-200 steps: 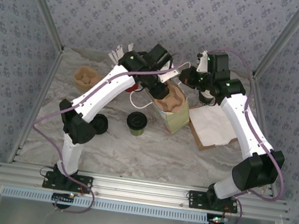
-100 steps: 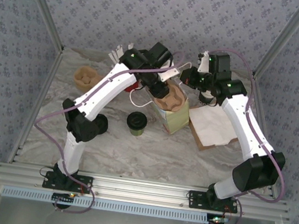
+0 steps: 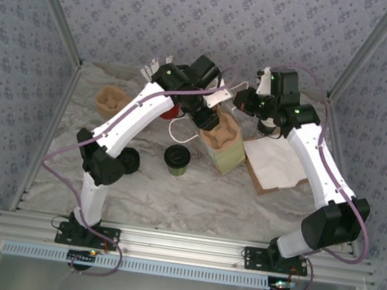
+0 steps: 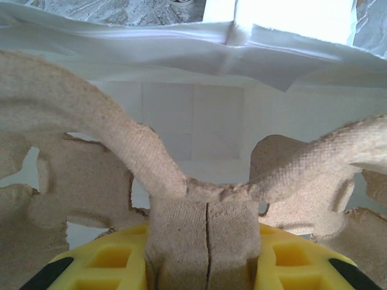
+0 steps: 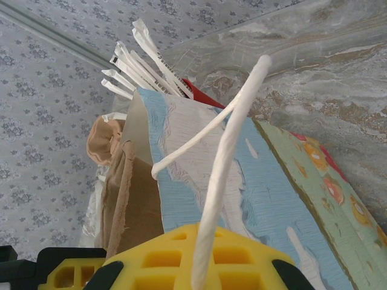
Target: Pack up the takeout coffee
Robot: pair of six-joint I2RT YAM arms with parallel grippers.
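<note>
Marble-look table (image 3: 192, 202) with blue flowery walls all around it. Closest to the arms' bases stands the takeout coffee (image 3: 176, 158), a little green cup with its black lid on. It is on the table, near the left side of the gift bag (image 3: 229, 159), not inside it. A flat black round piece (image 3: 132, 158) lies further left, by the left arm's elbow. On the right of the bag, a white paper sheet (image 3: 274, 160) lies flat.

The bag stands up with its mouth open. Inside it sits a brown pulp cup carrier (image 4: 199, 190), and its top pokes out. The left gripper (image 4: 205, 266) pinches the carrier's middle ridge between its yellow fingers (image 4: 115, 260). The right gripper (image 5: 199, 266) is pressed together on the bag's white cord handle (image 5: 233, 139) and holds it up.

Further back, another brown pulp tray (image 3: 110, 99) rests at the left, and white sticks (image 5: 139, 60) stand up near the wall.
</note>
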